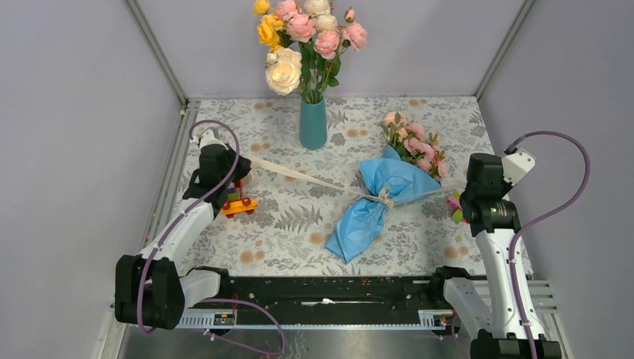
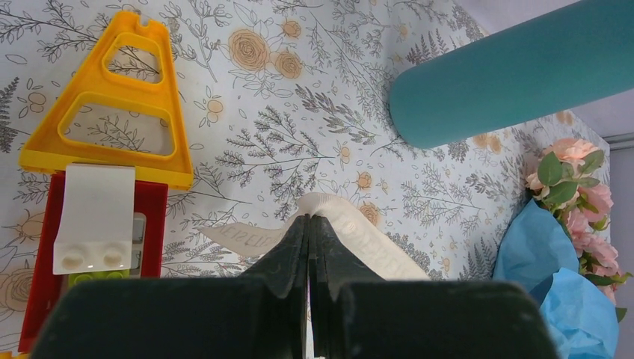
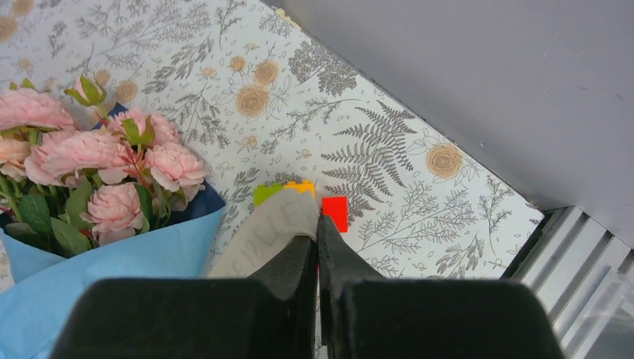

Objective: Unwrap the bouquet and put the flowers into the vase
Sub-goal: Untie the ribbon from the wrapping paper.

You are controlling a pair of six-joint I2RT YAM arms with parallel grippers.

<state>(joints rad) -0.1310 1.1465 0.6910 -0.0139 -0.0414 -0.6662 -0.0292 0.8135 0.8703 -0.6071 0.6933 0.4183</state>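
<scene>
The bouquet (image 1: 381,200) lies right of the table's middle in light blue paper (image 3: 112,269), with its pink flowers (image 1: 415,142) pointing to the back right. A cream ribbon (image 1: 299,176) is knotted round its waist (image 1: 384,197) and runs taut to both sides. My left gripper (image 2: 309,218) is shut on the ribbon's left end (image 2: 366,232). My right gripper (image 3: 315,228) is shut on the right end (image 3: 265,232), beside the flowers (image 3: 97,157). The teal vase (image 1: 313,123) stands at the back centre, also visible as the vase (image 2: 508,71) in the left wrist view.
A large yellow, cream and pink rose bunch (image 1: 303,37) fills the vase. A toy of yellow and red blocks (image 1: 238,203) sits under my left gripper. Small coloured blocks (image 1: 454,206) lie by my right gripper. Grey walls close three sides.
</scene>
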